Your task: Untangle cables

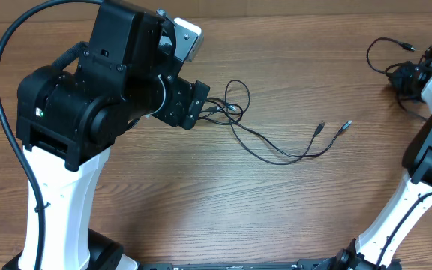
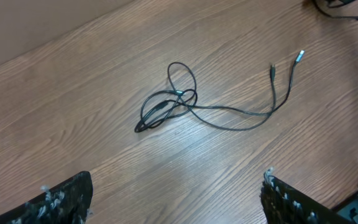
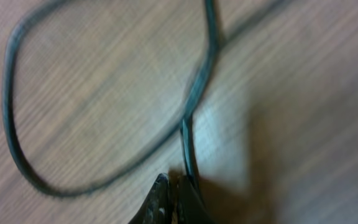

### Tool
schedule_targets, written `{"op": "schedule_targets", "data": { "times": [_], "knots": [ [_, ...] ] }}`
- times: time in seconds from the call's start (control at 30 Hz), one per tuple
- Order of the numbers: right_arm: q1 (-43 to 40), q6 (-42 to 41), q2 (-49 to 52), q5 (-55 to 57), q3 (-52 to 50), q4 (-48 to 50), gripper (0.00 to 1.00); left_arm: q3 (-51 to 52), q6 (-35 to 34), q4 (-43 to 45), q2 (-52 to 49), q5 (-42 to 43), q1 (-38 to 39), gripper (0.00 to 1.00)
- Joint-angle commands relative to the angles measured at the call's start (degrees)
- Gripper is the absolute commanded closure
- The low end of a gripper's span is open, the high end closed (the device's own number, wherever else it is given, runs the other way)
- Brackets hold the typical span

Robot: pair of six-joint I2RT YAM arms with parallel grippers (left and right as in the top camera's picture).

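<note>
Two lots of black cable show from overhead. A knot (image 1: 227,106) of loops lies just beside my left claw (image 1: 199,106), with tails running off to a pair of plugs (image 1: 346,125). A separate cable (image 1: 382,55) lies well apart from the knot, at my right claw (image 1: 405,75).

Through my left wrist camera, the knot (image 2: 166,106) sits ahead of my left claw (image 2: 173,186), which is spread wide with nothing between its fingers.

Through my right wrist camera, blurred, my right claw (image 3: 174,186) is pressed together, pinching the separate cable (image 3: 194,106), whose loop curves off to one side.

I judge one cable is free of the knot. The crossed loops are not yet pulled apart, so most of the work is left.
</note>
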State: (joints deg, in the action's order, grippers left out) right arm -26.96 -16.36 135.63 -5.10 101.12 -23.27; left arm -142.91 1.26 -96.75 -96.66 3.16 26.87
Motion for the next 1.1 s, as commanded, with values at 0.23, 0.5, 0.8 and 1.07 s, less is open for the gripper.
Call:
{"op": "schedule_targets", "data": {
  "times": [0.23,0.5,0.8,1.07],
  "knots": [
    [-2.8,7.3,9.6,2.0,2.8,15.2,0.96,-0.5,0.7,0.1,0.0,1.3,-0.2,0.14],
    [-9.0,9.5,14.2,1.2,15.2,8.5,0.96,-0.5,0.4,1.8,0.0,1.4,-0.2,0.16],
    [-11.7,14.5,14.2,3.1,30.7,-3.3,0.96,-0.5,0.5,3.9,0.0,3.1,-0.2,0.2],
    [-10.6,13.0,14.0,-0.9,38.8,-15.6,0.96,-0.5,0.0,3.6,0.0,3.1,-0.2,0.23]
  ]
}}
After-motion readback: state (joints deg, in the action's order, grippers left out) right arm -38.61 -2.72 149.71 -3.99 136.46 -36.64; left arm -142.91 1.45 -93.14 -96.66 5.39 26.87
